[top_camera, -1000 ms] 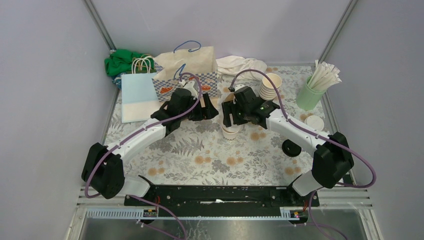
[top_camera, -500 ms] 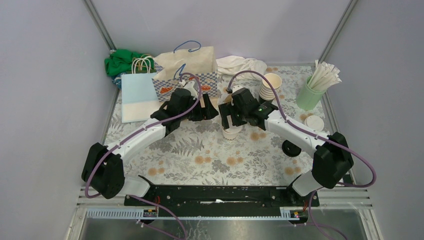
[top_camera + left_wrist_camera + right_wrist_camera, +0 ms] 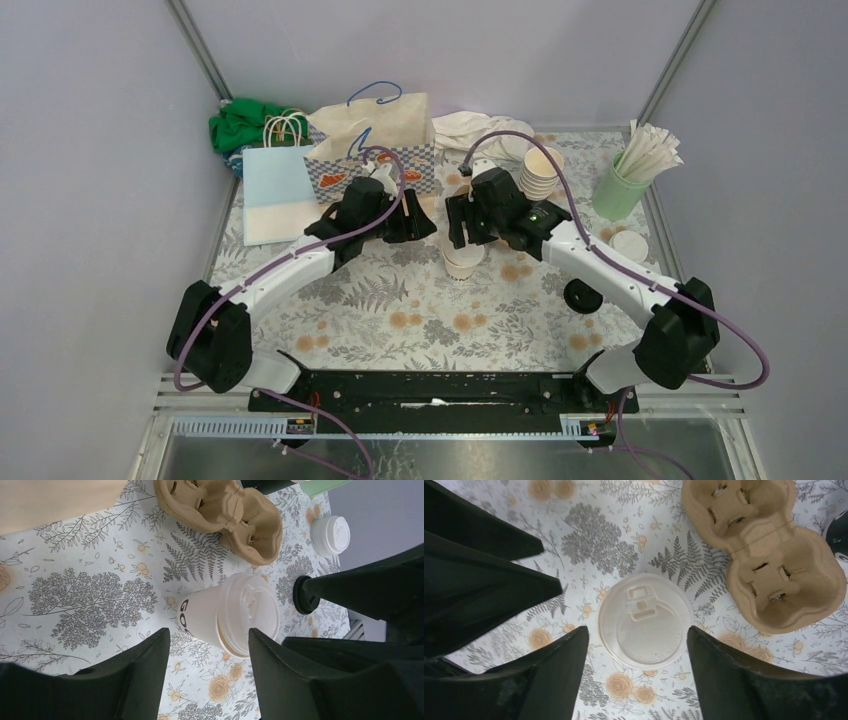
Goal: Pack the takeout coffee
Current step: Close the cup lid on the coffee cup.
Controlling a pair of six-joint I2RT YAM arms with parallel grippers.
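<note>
Since the earlier frames, the right arm's elbow is displaced outward and the right claw (image 3: 638,632) is raised slightly, so that more of the lidded paper cup (image 3: 462,262) is exposed in the overhead view; the cup itself is unmoved. The cup is shown upright on the floral desk (image 3: 400,320), near its middle, with a white plastic lid (image 3: 644,620) lying askew on it and dark lettering on its cream wall. The right claw is held wide above the cup, one finger to either side of the lid, neither touching it. The left claw (image 3: 209,632) is likewise spread, and the cup is seen between its fingers from the side; no contact is visible. A brown cardboard cup carrier (image 3: 769,555) is laid just beyond the cup, apart from it. A stack of unlidded cups (image 3: 540,172) and a stack of spare lids (image 3: 630,243) are placed toward the right edge. Paper bags (image 3: 375,150) are stood at the rear.
</note>
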